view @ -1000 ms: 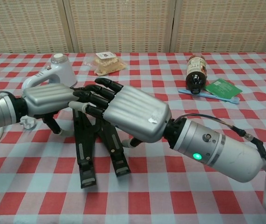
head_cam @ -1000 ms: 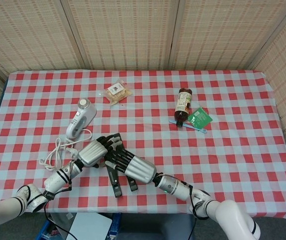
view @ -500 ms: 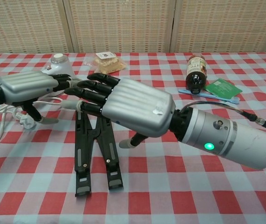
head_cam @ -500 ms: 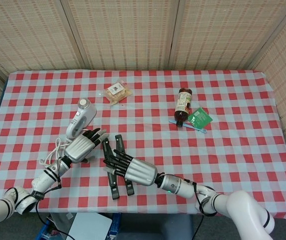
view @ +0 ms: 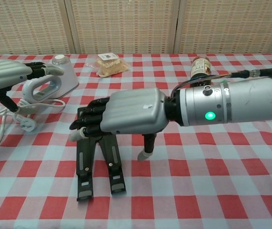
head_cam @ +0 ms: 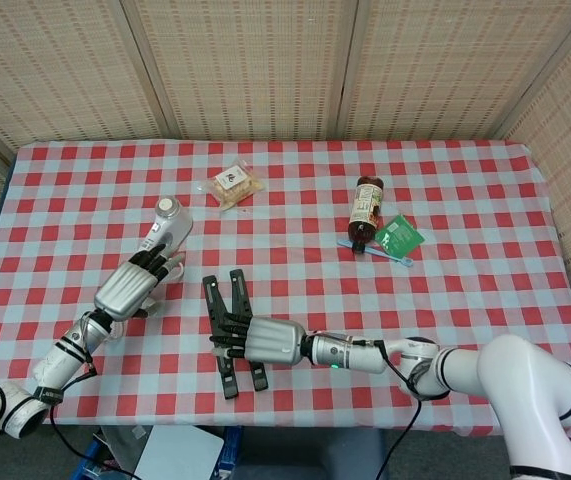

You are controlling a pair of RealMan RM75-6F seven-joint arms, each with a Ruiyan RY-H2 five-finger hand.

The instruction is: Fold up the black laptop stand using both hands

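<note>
Count taken from the head and chest views:

- One black folding laptop stand (head_cam: 230,325) with two slatted legs.
- One white handheld appliance (head_cam: 161,237) with a round top and a trailing white cord.
- One clear packet of pale biscuits (head_cam: 234,184).
- One brown bottle (head_cam: 366,209) with a pale label, lying on its side.
- One green flat sachet (head_cam: 399,235).
- One light blue toothbrush (head_cam: 377,251).
- One red-and-white checked tablecloth (head_cam: 485,290).
- Two silver robot hands with black fingers: left hand (head_cam: 131,286), right hand (head_cam: 265,340).
</note>
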